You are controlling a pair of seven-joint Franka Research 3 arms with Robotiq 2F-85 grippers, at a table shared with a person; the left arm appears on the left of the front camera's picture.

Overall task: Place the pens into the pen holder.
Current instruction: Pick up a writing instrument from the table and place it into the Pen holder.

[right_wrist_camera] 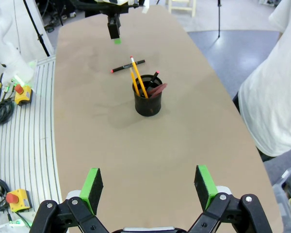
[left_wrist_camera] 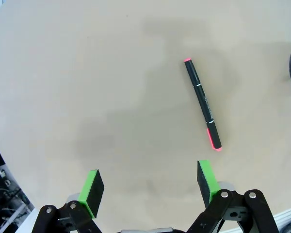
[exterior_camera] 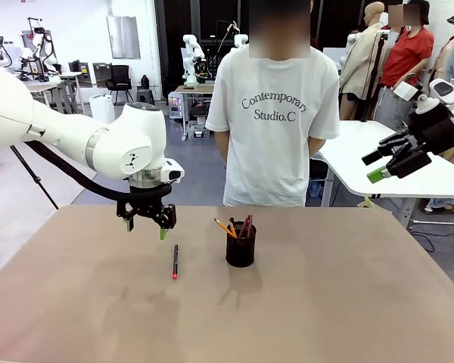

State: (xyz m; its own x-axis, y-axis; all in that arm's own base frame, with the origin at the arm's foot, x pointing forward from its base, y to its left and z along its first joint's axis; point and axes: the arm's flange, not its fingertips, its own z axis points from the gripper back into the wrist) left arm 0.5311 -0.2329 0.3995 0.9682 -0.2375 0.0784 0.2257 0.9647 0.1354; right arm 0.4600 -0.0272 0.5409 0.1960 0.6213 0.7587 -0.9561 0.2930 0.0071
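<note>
Brown tabletop [exterior_camera: 348,318] takes up most of the shot, with a person [exterior_camera: 272,113] in a white tee standing at the far side. Left claw [exterior_camera: 145,229] hovers low over it, fingers wide apart and empty. Right claw [exterior_camera: 374,168] hangs up high off to the right, also apart, holding nothing. Pen holder [exterior_camera: 240,247] sits mid-table with the pencil [exterior_camera: 225,227] and dark-red pen [exterior_camera: 247,225] already in. Black pen [exterior_camera: 175,262] lies flat left of the holder, near the left claw. Looks like the last pickup: that claw needs to shift over the pen, line up across the barrel, drop and pinch.
</note>
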